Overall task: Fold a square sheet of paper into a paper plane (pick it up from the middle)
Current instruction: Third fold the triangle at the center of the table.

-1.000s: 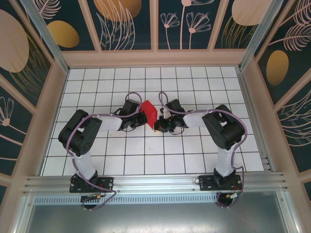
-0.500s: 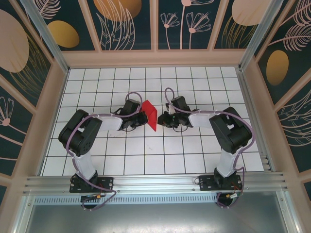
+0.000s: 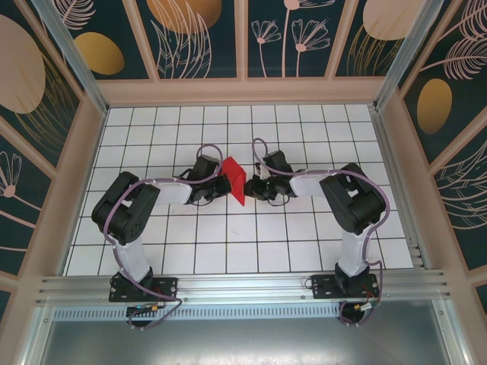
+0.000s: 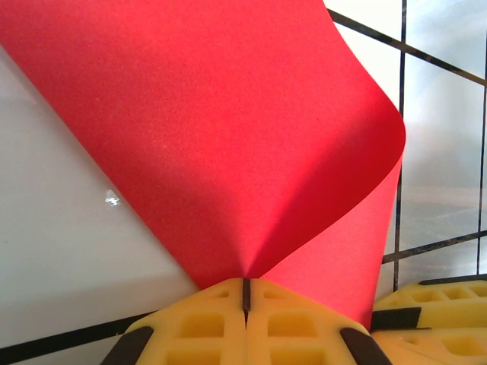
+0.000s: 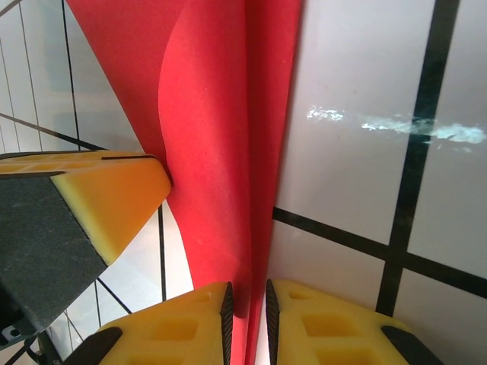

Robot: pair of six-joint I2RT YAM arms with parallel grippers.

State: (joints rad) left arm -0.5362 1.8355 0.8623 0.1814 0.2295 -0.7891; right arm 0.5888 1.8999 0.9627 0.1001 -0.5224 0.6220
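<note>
Over the white gridded table (image 3: pixel 152 236), the left end effector (image 4: pixel 245 287) clamps the curled square sheet of paper (image 4: pixel 213 129) near the middle; the right end effector (image 5: pixel 247 296) stands slightly apart around its folded edge.

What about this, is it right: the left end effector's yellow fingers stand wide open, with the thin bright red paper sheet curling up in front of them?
Not quite. The left end effector is not wide open: its yellow fingers are shut tight on the thin bright red paper sheet, as the left wrist view shows. The sheet does curl up in front of them.
</note>
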